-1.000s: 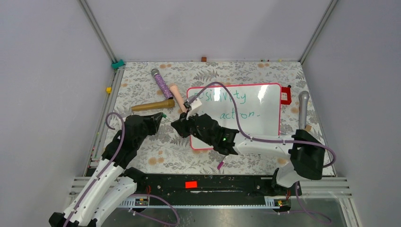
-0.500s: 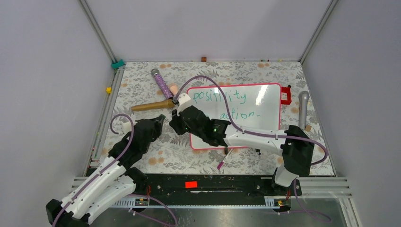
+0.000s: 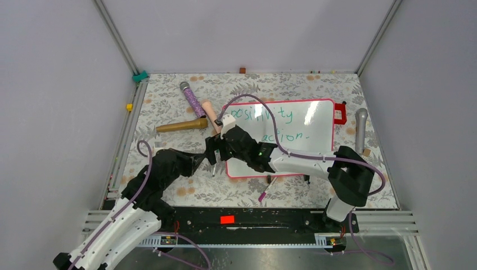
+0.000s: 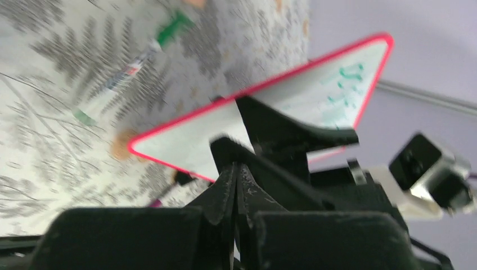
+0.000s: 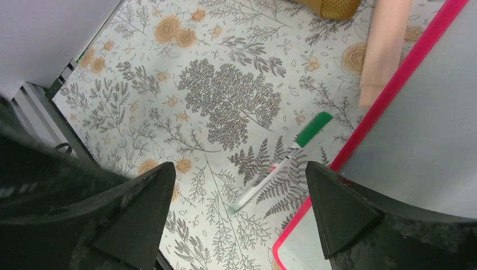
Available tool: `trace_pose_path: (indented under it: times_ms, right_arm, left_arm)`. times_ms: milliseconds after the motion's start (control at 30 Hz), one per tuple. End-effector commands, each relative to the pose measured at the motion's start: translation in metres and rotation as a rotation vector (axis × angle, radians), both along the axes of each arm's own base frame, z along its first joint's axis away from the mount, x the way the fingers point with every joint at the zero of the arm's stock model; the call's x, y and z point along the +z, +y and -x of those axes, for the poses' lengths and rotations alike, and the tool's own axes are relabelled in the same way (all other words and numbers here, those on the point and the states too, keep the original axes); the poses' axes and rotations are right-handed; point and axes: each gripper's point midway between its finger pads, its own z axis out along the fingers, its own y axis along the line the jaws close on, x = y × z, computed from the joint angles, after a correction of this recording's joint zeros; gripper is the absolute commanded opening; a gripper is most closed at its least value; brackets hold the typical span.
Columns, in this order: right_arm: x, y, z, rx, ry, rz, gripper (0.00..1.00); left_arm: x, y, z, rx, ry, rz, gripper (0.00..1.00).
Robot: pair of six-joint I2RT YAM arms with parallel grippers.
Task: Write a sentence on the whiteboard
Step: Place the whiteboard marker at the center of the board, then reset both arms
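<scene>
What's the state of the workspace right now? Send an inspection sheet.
Surface: floral cloth, lying flat.
Job's things: whiteboard flat, green writing on it; green-capped marker lying on the cloth beside its left frame.
Clutter: purple microphone, gold microphone, peach cylinder, grey microphone, red item to the right of the board.
Grippers: left gripper shut, empty; right gripper open above the marker, holding nothing.
Cables: purple cable arcs over the whiteboard.
Surroundings: grey walls, metal posts.

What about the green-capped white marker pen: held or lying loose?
Loose: the green-capped white marker pen lies flat on the floral cloth, the right gripper open above, not touching it.
</scene>
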Motion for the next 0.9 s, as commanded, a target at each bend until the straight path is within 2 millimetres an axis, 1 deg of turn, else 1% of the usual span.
trace_pose_path:
  times_ms: [0,67,133,233,267,300,333,367,400,433,467,533,633,667,700,733,767,800,833,867]
  right_arm:
    - [0.063,0.022,0.031,0.11,-0.052,-0.208,0.95]
    - [0.07,0.016,0.033,0.11,-0.061,-0.215,0.93]
    - [0.075,0.012,0.034,0.112,-0.062,-0.201,0.93]
    - [0.09,0.008,0.039,0.127,-0.065,-0.211,0.92]
    - [0.095,0.005,0.041,0.126,-0.063,-0.214,0.91]
    - [0.101,0.002,0.042,0.123,-0.062,-0.215,0.9]
    - [0.104,-0.003,0.044,0.12,-0.054,-0.205,0.89]
    - [0.105,-0.008,0.046,0.114,-0.046,-0.188,0.88]
    - [0.107,-0.015,0.047,0.105,-0.042,-0.173,0.88]
    - [0.108,-0.026,0.048,0.088,-0.044,-0.154,0.88]
    - [0.108,-0.037,0.047,0.061,-0.055,-0.137,0.88]
    - [0.099,-0.07,0.045,-0.004,-0.094,-0.075,0.89]
    - [0.085,-0.131,0.035,-0.118,-0.193,0.021,0.9]
    - [0.083,-0.154,0.032,-0.164,-0.22,0.048,0.9]
    - [0.076,-0.179,0.029,-0.217,-0.24,0.088,0.9]
    - [0.074,-0.205,0.026,-0.285,-0.261,0.113,0.9]
    - [0.067,-0.233,0.023,-0.366,-0.273,0.146,0.9]
    - [0.055,-0.26,0.023,-0.435,-0.267,0.175,0.9]
    - [0.05,-0.283,0.023,-0.502,-0.263,0.173,0.9]
    - [0.041,-0.305,0.023,-0.567,-0.26,0.183,0.9]
  left_arm:
    - [-0.028,0.027,-0.005,-0.013,0.038,-0.21,0.0]
    - [-0.03,0.039,-0.009,0.001,0.048,-0.274,0.0]
    - [-0.028,0.049,-0.013,0.008,0.043,-0.336,0.0]
    - [-0.028,0.059,-0.02,-0.001,0.038,-0.439,0.14]
    - [-0.029,0.061,-0.023,-0.013,0.04,-0.477,0.22]
    - [-0.03,0.062,-0.025,-0.04,0.037,-0.523,0.32]
    - [-0.031,0.063,-0.027,-0.077,0.03,-0.572,0.44]
    - [-0.029,0.062,-0.03,-0.116,0.01,-0.611,0.58]
    - [-0.028,0.058,-0.032,-0.171,-0.026,-0.648,0.72]
    - [-0.025,0.055,-0.034,-0.213,-0.073,-0.674,0.83]
    - [-0.026,0.056,-0.035,-0.227,-0.101,-0.698,0.91]
    - [-0.026,0.067,-0.036,-0.187,-0.149,-0.748,0.98]
    - [-0.014,0.083,-0.038,-0.099,-0.265,-0.815,0.99]
    - [-0.011,0.084,-0.039,-0.073,-0.304,-0.81,0.99]
    - [-0.004,0.074,-0.043,-0.094,-0.404,-0.803,0.99]
    - [0.004,0.065,-0.045,-0.142,-0.528,-0.839,0.99]
    - [0.006,0.068,-0.047,-0.118,-0.564,-0.862,0.99]
    - [0.005,0.072,-0.05,-0.082,-0.576,-0.883,0.99]
    - [0.002,0.072,-0.053,-0.078,-0.61,-0.915,0.99]
    - [-0.003,0.074,-0.057,-0.077,-0.626,-0.952,0.99]
